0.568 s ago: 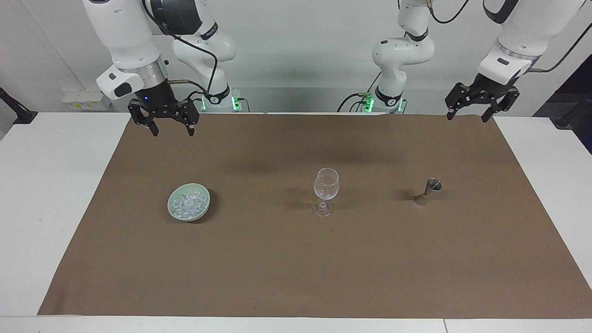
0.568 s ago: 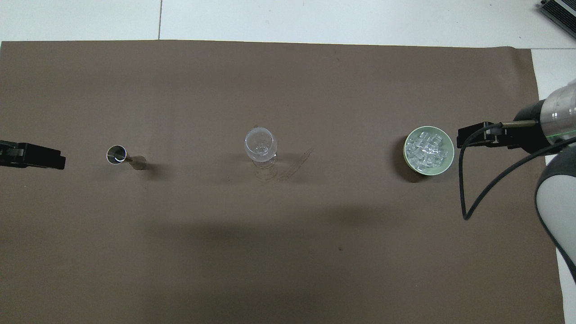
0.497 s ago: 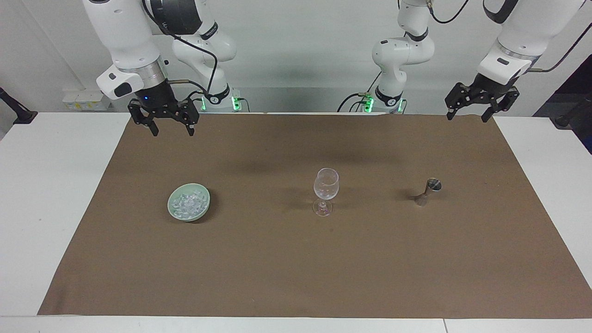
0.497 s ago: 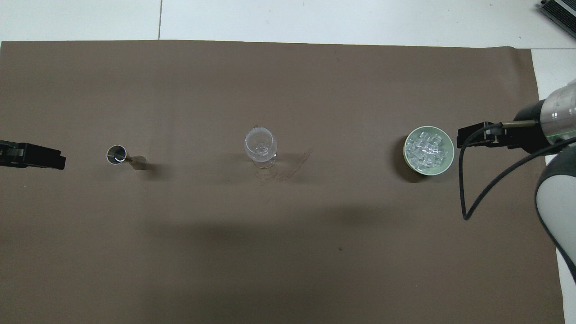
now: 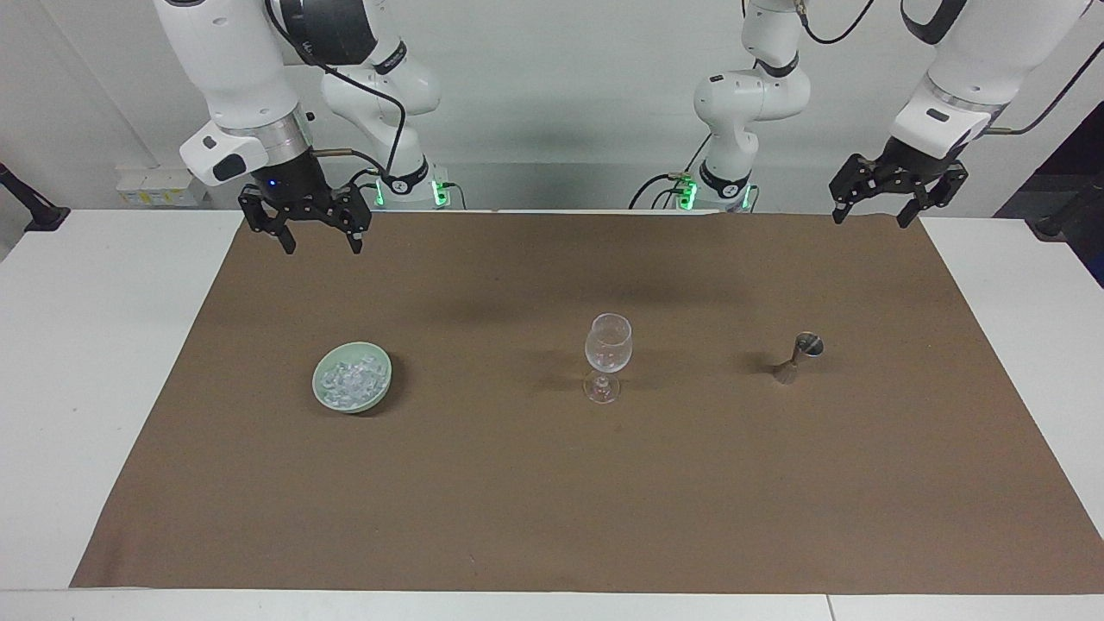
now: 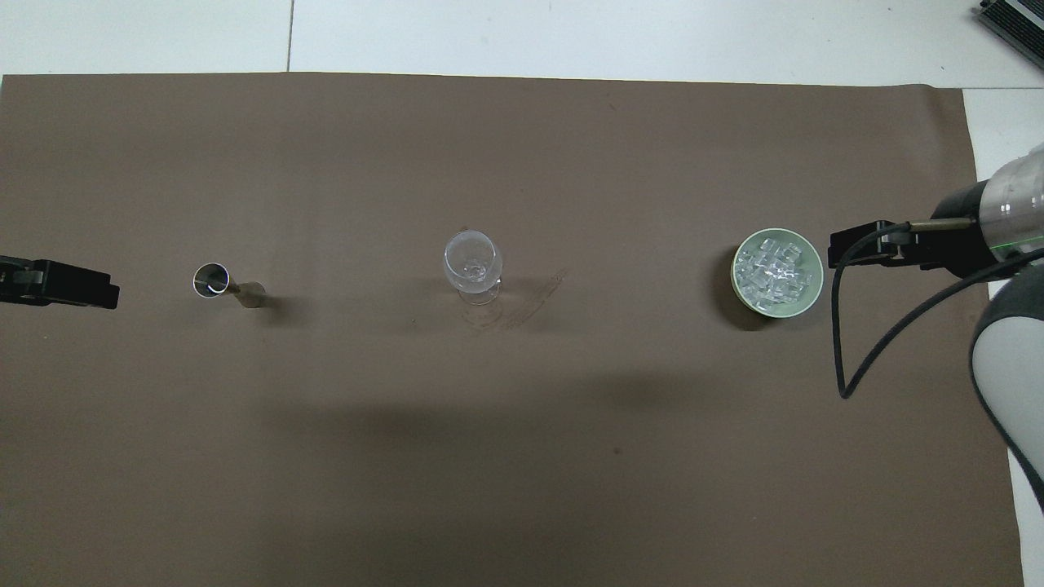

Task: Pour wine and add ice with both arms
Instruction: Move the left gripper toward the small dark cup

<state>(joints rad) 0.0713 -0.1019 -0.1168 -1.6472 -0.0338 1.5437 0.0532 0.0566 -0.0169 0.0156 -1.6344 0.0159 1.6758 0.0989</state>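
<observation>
The ice (image 5: 350, 378) (image 6: 773, 271) lies heaped in a pale green bowl (image 5: 379, 390) toward the right arm's end of the mat. A clear stemmed glass (image 5: 608, 354) (image 6: 472, 262) stands upright mid-mat. A small metal jigger (image 5: 798, 355) (image 6: 228, 284) stands toward the left arm's end. The wine is out of view. Both arms hang raised. My right gripper (image 5: 322, 246) is open over the mat's edge by the robots, holding nothing. My left gripper (image 5: 869, 220) is open over the mat's corner at its own end, also holding nothing.
A brown mat (image 5: 552, 500) covers most of the white table (image 5: 95, 362). Bowl, glass and jigger stand in one row across it, well apart. A black cable (image 6: 848, 342) loops down from the right wrist.
</observation>
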